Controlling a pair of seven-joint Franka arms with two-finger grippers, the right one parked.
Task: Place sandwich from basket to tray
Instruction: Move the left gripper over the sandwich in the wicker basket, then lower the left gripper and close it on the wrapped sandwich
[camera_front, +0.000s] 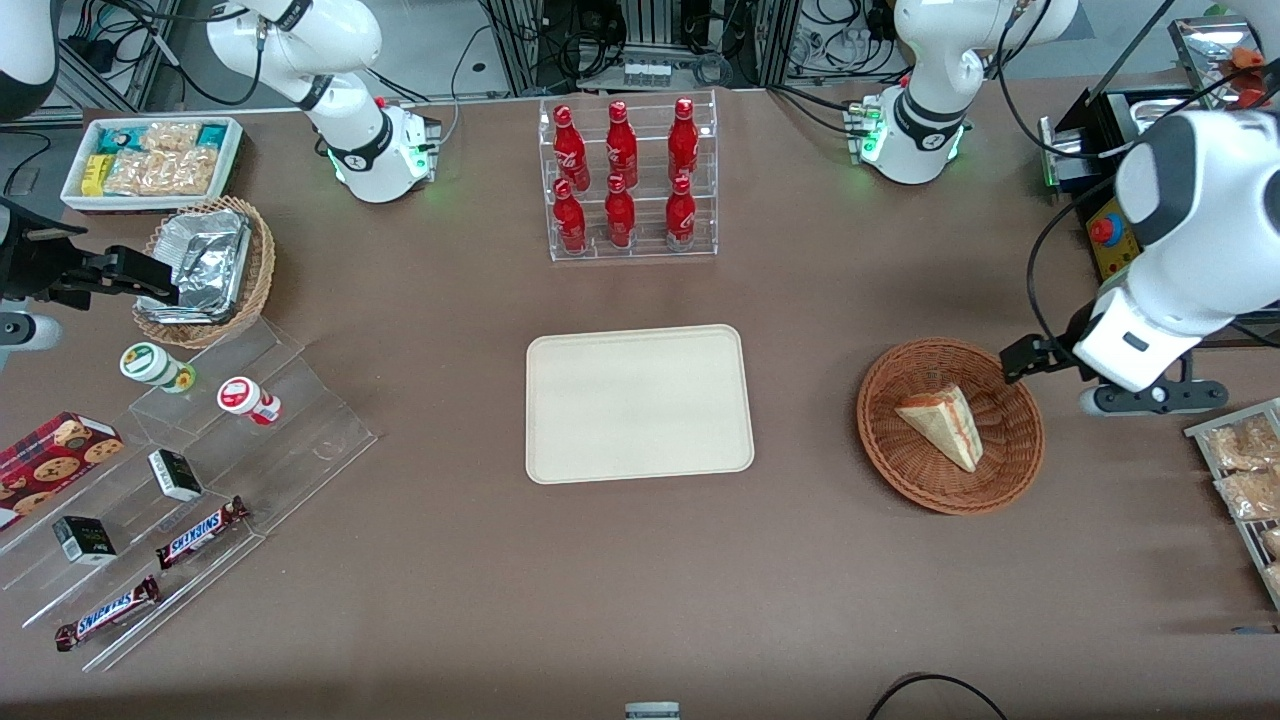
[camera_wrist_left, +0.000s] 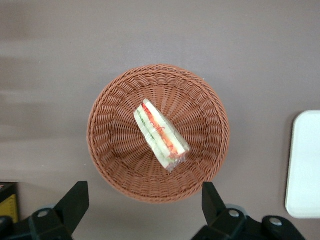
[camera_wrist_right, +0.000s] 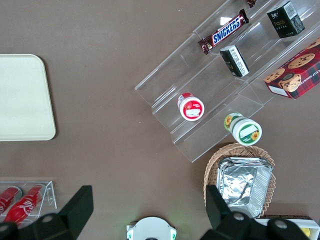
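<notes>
The sandwich (camera_front: 945, 425), a pale bread wedge with red and green filling, lies in the reddish-brown wicker basket (camera_front: 900, 470) toward the working arm's end of the table. The left wrist view looks straight down on the sandwich (camera_wrist_left: 161, 132) in the basket (camera_wrist_left: 115, 165). My left gripper (camera_front: 1025, 358) hovers above the basket's rim, a little farther from the front camera than the sandwich. It is open and empty (camera_wrist_left: 145, 205), with its fingers spread wide. The cream-beige tray (camera_front: 640, 403) lies empty at the table's middle; it also shows in the left wrist view (camera_wrist_left: 305, 165) and the right wrist view (camera_wrist_right: 20, 97).
A clear rack of red bottles (camera_front: 625, 180) stands farther from the front camera than the tray. A snack bin (camera_front: 150, 160), a tan basket of foil trays (camera_front: 205, 270) and acrylic steps (camera_front: 200, 470) lie toward the parked arm's end. A rack of snack bags (camera_front: 1245, 480) lies beside the basket.
</notes>
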